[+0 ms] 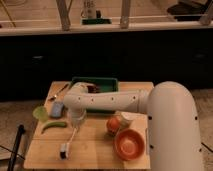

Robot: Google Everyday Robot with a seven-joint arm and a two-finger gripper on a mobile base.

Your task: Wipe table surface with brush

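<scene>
Nearest, along the bottom of the frame, the wooden table (95, 150) shows bare planks, and the brush (65, 149) stands on it at the lower left. Its small blocky head is down on the wood and its thin white handle slants up and to the right. To the right of it, at the bottom centre-right, sits an orange bowl (129, 144).

A step farther back, the gripper (76, 118) hangs left of centre, pointing down, right at the top end of the brush handle. Whether it grips the handle or only meets it, I cannot tell. Just right of it lie a round orange fruit (113, 124) and a pale cup (128, 119), touching or nearly so. At the left edge of the table are a curved green vegetable (52, 125), a round green fruit (40, 113) and a blue sponge (57, 108).

The white arm (110, 101) crosses the middle of the frame (its bulky shoulder fills the right side).

Behind it, at the table's far edge, a green tray (102, 80) holds something dark, and a metal spoon (59, 92) lies to its left. A dark cabinet (40, 57) spans the background.
</scene>
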